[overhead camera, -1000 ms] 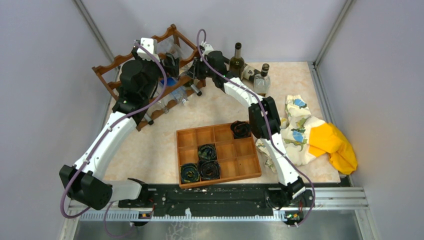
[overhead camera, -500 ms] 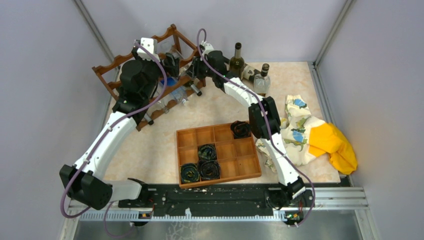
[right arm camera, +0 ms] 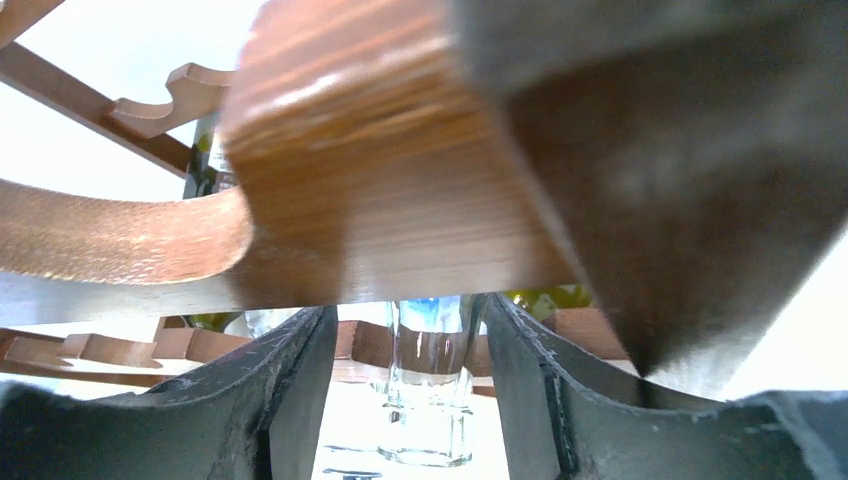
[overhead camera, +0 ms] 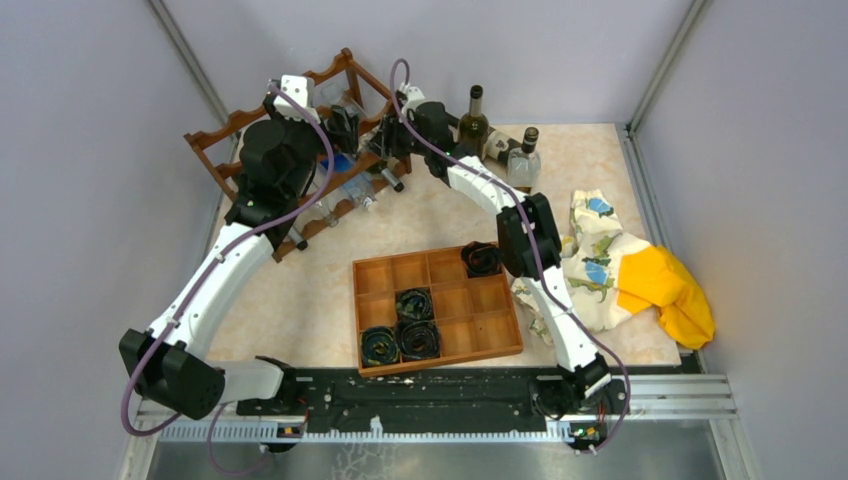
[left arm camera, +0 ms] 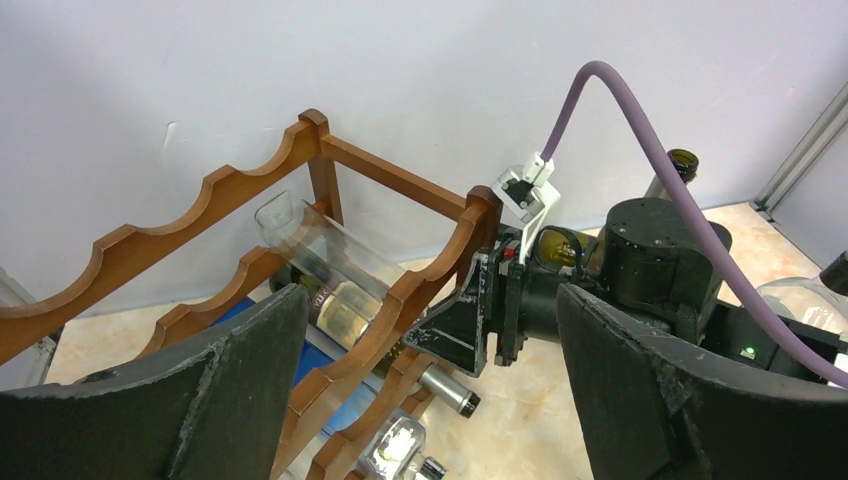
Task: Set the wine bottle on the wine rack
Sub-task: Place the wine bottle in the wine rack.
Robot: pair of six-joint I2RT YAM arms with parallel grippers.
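The dark reddish-brown wine rack (overhead camera: 235, 125) stands at the back left, with several bottles lying in its scalloped tiers. In the left wrist view a labelled wine bottle (left arm camera: 335, 295) lies in the lower tier of the rack (left arm camera: 200, 205), its capped neck sticking out past the end rail. My left gripper (overhead camera: 340, 125) hovers above the rack, open wide and empty (left arm camera: 430, 330). My right gripper (overhead camera: 385, 145) sits against the rack's right end post. In its wrist view its fingers (right arm camera: 405, 330) stand apart on either side of a clear bottle neck (right arm camera: 430, 385) without touching it, under a rack rail (right arm camera: 120, 235).
A dark green bottle (overhead camera: 473, 122) and a clear bottle (overhead camera: 523, 160) stand at the back, right of the rack. An orange-brown compartment tray (overhead camera: 480, 325) with black rolls lies in the near middle. A patterned cloth (overhead camera: 600, 260) and a yellow cloth (overhead camera: 670, 290) lie at the right.
The right gripper has opened a little. Nothing else has visibly moved.
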